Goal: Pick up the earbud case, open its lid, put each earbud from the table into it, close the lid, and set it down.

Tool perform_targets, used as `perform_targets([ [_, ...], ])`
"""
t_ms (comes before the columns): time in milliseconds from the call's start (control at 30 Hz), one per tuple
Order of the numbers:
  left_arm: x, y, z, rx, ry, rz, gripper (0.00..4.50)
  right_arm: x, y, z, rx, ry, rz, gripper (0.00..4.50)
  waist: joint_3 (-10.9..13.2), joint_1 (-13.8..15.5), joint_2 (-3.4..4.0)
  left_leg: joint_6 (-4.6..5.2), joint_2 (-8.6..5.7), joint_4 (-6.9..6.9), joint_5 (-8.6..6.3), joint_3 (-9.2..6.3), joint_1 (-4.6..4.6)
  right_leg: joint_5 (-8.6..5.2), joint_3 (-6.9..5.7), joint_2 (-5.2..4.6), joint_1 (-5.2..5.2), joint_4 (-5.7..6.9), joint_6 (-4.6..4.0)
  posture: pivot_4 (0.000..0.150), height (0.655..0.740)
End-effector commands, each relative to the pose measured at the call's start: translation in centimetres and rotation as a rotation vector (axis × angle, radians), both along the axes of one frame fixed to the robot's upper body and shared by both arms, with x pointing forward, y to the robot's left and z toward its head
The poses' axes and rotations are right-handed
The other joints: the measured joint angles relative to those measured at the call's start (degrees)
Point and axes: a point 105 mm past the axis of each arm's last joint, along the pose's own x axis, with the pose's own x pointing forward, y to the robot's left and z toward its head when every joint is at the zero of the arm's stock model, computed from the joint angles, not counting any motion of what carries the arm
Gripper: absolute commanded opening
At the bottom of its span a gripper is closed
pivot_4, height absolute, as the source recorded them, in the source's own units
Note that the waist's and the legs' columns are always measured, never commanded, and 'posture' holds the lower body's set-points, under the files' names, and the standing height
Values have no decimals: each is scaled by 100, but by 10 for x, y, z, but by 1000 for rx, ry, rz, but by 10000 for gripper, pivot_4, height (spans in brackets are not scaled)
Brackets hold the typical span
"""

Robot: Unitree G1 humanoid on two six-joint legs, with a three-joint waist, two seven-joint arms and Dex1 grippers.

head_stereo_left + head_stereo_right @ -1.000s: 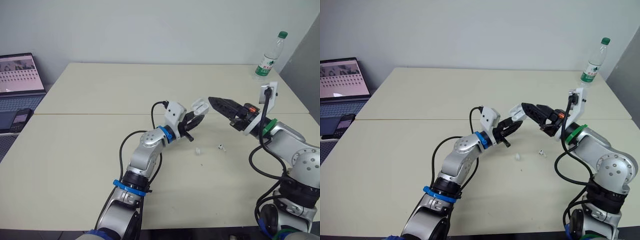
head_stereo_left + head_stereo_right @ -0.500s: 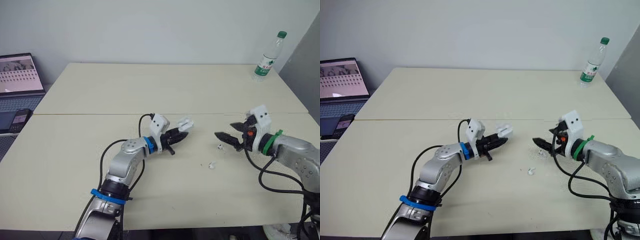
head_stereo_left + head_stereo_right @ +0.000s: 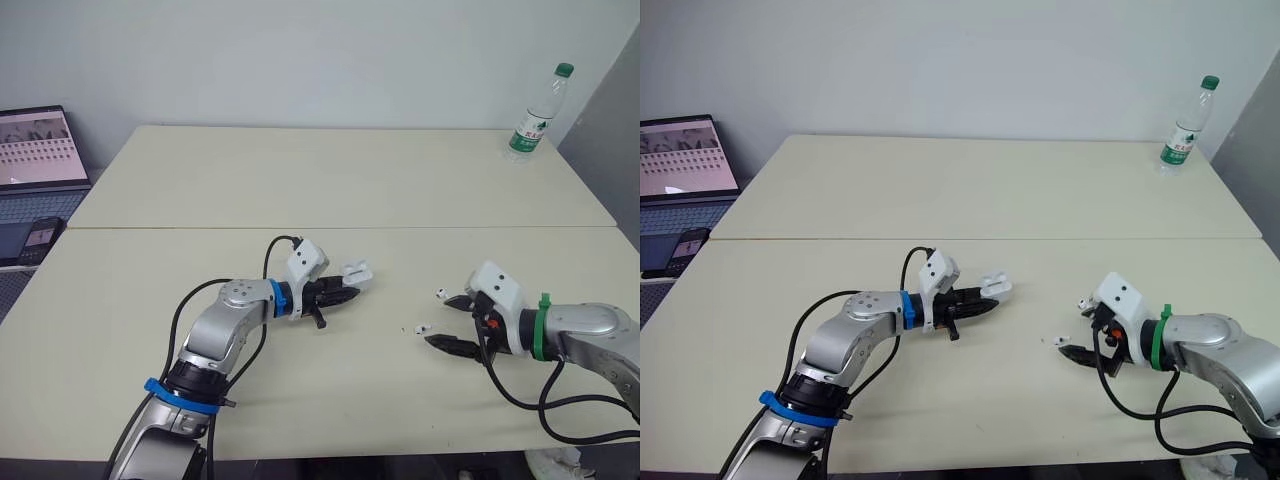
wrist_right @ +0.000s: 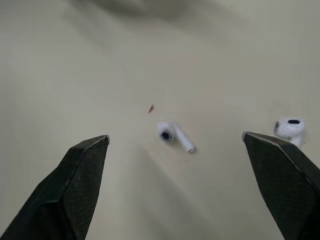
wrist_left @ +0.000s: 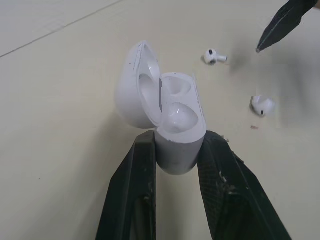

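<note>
White and hinged open, one earbud case (image 5: 172, 117) sits pinched between the two black fingers of the robot's left gripper (image 3: 338, 293), which clamp the lower shell from both sides while the lid leans back; both sockets inside show bare. The case is held low over the middle of the pale table (image 3: 300, 180), on the robot's left of centre; whether it touches the surface cannot be told. Two earbuds lie loose on the tabletop to the right of the case: one earbud (image 3: 421, 328) just ahead of the right gripper (image 3: 440, 322), the second earbud (image 3: 439, 293) a little farther back, beside the gripper's upper finger. The right gripper's fingers are spread wide and hold nothing, hanging just over the table with the nearer earbud lined up between their tips in the wrist view. One green-capped water bottle (image 3: 535, 112) stands upright at the far right corner. One open laptop (image 3: 38, 160) and one phone (image 3: 40, 237) rest off the table's left edge.
</note>
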Motion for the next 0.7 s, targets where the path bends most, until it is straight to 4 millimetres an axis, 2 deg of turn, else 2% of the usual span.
perform_targets([
  [33,1,-7,15,48,-101,-31,7783,-3,8,1,-62,-43,88,44690,2,3,-4,0,0,0,0,-1,0,0,0,0,0,0,0,1500,7362],
  [267,2,-9,16,59,-126,-34,7783,12,6,-9,-162,-62,97,44690,7,6,-12,0,-1,2,0,2,-1,1,1,0,-2,-1,-3,1500,7362],
  [467,0,-9,15,56,-135,-28,7783,17,13,-12,-213,-91,180,44690,8,4,-14,0,0,2,0,2,-1,1,1,0,-2,0,-5,1500,7362],
  [600,0,-10,15,51,-138,-26,7783,21,16,-16,-225,-87,204,35780,9,10,-15,0,-1,3,0,2,-1,2,0,0,-2,3,-6,1500,7362],
  [700,1,-9,16,49,-142,-15,7783,24,15,-19,-237,-83,205,23815,9,11,-16,0,-1,3,0,3,-1,4,1,0,-2,2,-10,1500,7362],
])
